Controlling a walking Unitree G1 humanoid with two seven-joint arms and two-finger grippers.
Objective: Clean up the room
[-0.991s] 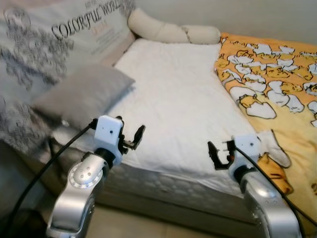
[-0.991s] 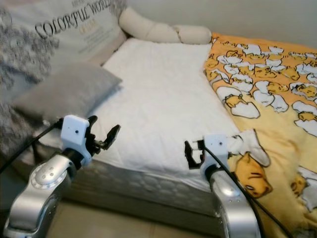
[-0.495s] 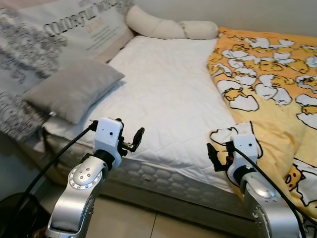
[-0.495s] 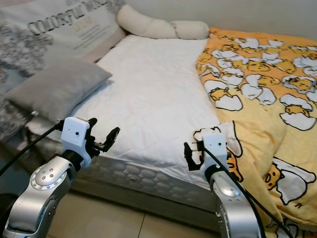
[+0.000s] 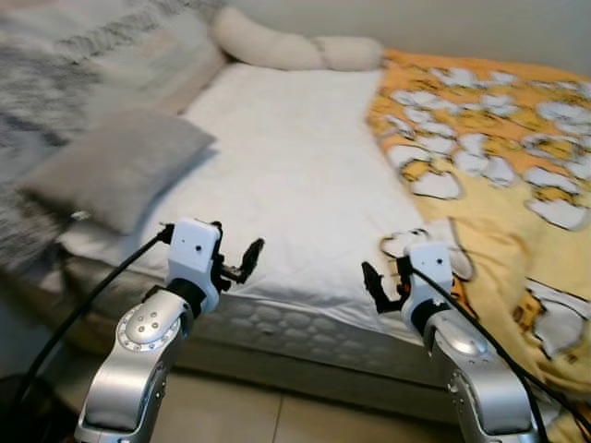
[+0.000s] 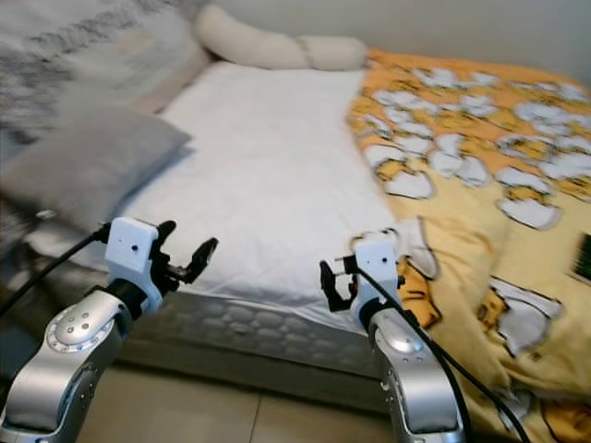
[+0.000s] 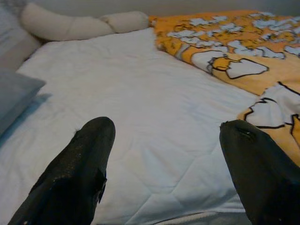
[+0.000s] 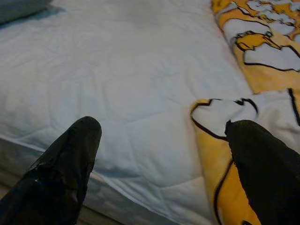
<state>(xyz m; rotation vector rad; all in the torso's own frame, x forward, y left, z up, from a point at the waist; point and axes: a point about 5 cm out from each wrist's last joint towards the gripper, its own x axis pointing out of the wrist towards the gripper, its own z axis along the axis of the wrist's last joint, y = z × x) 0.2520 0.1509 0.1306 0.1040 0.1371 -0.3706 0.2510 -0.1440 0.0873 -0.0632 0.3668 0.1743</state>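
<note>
A bed with a white quilted mattress cover point(image 5: 295, 157) stands before me. An orange and yellow duck-print blanket point(image 5: 499, 157) covers its right side, and one corner point(image 8: 225, 112) lies near the bed's front edge. My left gripper point(image 5: 242, 263) is held up open in front of the bed's front edge, holding nothing. My right gripper point(image 5: 380, 286) is open too, just short of the blanket corner. In the left wrist view the open left gripper point(image 7: 166, 136) looks across the white cover; in the right wrist view the right gripper point(image 8: 164, 131) faces the blanket corner.
A grey pillow point(image 5: 115, 166) lies at the bed's left side beside a large patterned cushion point(image 5: 83, 55). A long cream bolster point(image 5: 286, 51) lies along the head. A small dark object point(image 6: 582, 258) sits on the blanket at the far right. Tiled floor point(image 5: 240, 415) runs below the bed.
The whole picture has shifted and blurred, so the camera has moved; more of the blanket and floor shows. Both arms stay raised with their fingers open.
</note>
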